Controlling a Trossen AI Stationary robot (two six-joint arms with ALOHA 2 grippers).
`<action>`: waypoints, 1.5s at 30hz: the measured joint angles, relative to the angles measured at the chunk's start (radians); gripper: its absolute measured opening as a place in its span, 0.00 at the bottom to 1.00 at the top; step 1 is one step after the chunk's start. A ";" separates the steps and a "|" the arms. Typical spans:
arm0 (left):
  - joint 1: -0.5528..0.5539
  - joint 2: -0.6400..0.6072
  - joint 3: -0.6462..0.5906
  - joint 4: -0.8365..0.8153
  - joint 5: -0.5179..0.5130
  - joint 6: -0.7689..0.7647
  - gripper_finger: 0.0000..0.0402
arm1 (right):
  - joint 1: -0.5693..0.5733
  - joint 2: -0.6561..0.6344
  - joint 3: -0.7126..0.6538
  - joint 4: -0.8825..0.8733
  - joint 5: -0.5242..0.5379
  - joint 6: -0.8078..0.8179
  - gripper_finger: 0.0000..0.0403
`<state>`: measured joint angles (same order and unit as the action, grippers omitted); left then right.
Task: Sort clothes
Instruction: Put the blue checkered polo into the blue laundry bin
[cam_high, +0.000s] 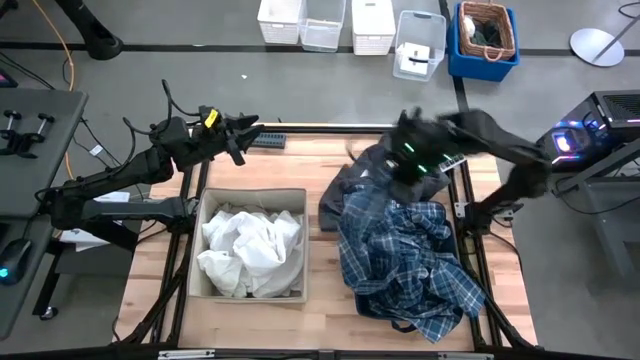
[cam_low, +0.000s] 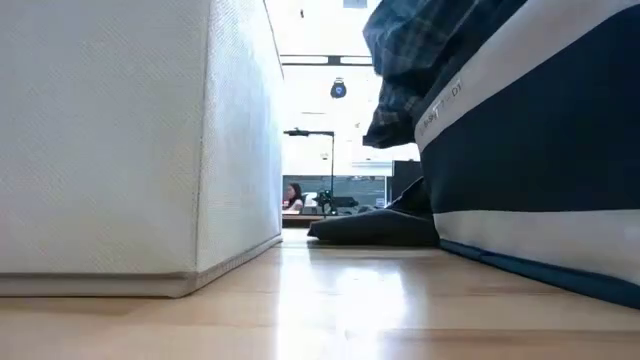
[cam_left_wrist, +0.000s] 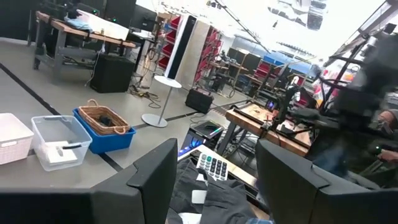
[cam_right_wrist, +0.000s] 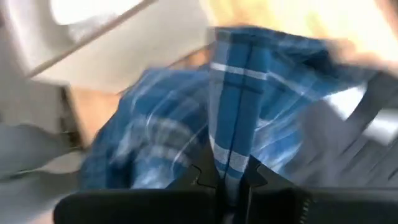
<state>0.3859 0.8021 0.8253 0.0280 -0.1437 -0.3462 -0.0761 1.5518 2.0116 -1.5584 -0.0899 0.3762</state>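
High view, wooden table (cam_high: 150, 290), grey floor, storage bins (cam_high: 330, 22) beyond.

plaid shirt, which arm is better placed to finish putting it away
Right. The right gripper is shut on the plaid shirt, which is draped over the navy bin. The left gripper is open, away at the table's far edge.

you're looking at a grey floor (cam_high: 200, 70); at twelve o'clock sit white plastic bins (cam_high: 340, 25), at one o'clock a wicker basket (cam_high: 487, 28) in a blue crate (cam_high: 455, 55).
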 joint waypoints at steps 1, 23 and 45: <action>0.000 0.000 0.000 0.000 -0.001 0.000 0.51 | 0.042 -0.047 -0.046 0.009 -0.004 0.077 0.00; 0.000 0.000 0.000 -0.001 -0.054 0.000 0.51 | 0.673 -0.216 -1.356 1.062 -0.144 1.204 0.00; 0.000 0.000 0.000 -0.009 -0.054 0.035 0.51 | 0.672 -0.179 -1.152 1.035 -0.371 0.934 0.49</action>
<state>0.3862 0.8021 0.8257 0.0189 -0.1978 -0.3107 0.5957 1.3731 0.8601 -0.5234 -0.4609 1.3104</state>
